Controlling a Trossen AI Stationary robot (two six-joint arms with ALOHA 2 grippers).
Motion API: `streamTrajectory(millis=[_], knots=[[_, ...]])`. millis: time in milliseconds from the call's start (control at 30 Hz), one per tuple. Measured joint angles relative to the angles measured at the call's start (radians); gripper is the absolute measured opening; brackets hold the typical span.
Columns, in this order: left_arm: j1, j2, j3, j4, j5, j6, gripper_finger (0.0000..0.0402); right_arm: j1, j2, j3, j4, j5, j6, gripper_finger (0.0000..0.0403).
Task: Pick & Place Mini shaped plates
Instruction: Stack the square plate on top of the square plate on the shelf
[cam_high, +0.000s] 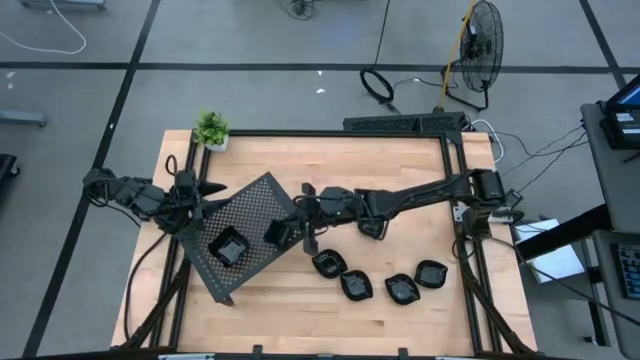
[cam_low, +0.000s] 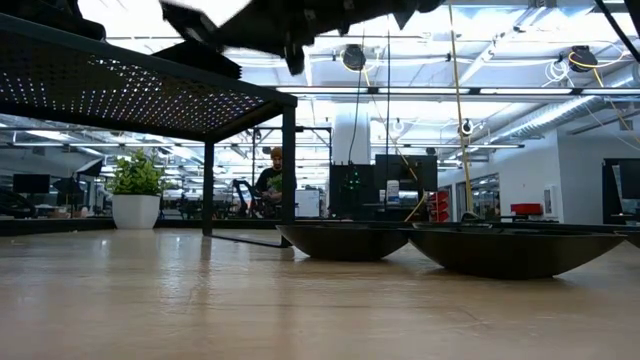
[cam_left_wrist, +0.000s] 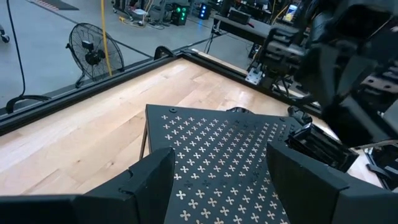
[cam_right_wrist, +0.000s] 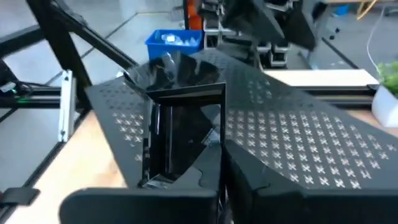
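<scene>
The perforated dark tray (cam_high: 250, 215) stands raised on legs on the table's left half. One small black plate (cam_high: 229, 247) lies on it. My right gripper (cam_high: 288, 230) reaches over the tray's right edge, shut on a square black plate (cam_right_wrist: 180, 127). Several more black plates (cam_high: 356, 286) rest on the wood to the right of the tray and also show in the low view (cam_low: 345, 240). My left gripper (cam_left_wrist: 224, 186) is open at the tray's far-left corner (cam_high: 213, 193). Its fingers stand wide apart over the tray's surface (cam_left_wrist: 217, 149); I cannot tell if they touch it. My right gripper pinches the square plate between its two fingers by one rim (cam_right_wrist: 208, 165), coming level from the table's right side. The plate stands steeply on edge over the tray's right part, its hollow facing the wrist camera. I cannot tell whether its lower edge touches the tray.
A potted plant (cam_high: 211, 129) stands at the table's far-left corner. A dark frame rail (cam_high: 330, 134) runs round the table. Bare wood lies near the front edge (cam_high: 300, 325). A floor fan (cam_high: 482, 55) and cables lie beyond the far edge, and a person (cam_low: 270, 180) shows far behind.
</scene>
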Motion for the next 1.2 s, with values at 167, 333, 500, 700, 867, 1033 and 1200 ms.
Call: streamTrajectory(millis=[167, 333, 500, 700, 867, 1033, 1200], knots=[[0.0, 0.0, 0.0, -0.001, 0.0, 0.0, 0.0255, -0.013, 0.003, -0.001, -0.009, 0.0, 0.001, 0.0031], [0.0, 0.0, 0.0, 0.0, 0.0, 0.0, 0.0255, -0.002, 0.003, -0.001, -0.009, -0.002, -0.005, 0.0058], [0.0, 0.0, 0.0, 0.0, 0.0, 0.0, 0.0255, 0.011, -0.002, -0.001, -0.01, -0.001, -0.078, 0.0086], [0.0, 0.0, 0.0, 0.0, 0.0, 0.0, 0.0255, 0.021, -0.037, -0.001, -0.022, 0.001, -0.105, 0.0111], [0.0, 0.0, 0.0, -0.001, 0.0, 0.0, 0.0255, 0.044, -0.038, -0.002, -0.053, -0.001, -0.104, 0.0118], [0.0, 0.0, 0.0, 0.0, 0.0, 0.0, 0.0255, 0.1, -0.038, -0.002, -0.147, -0.003, -0.147, 0.0105], [0.0, 0.0, 0.0, 0.0, 0.0, 0.0, 0.0255, 0.147, -0.027, -0.035, -0.108, -0.001, -0.225, 0.0042]])
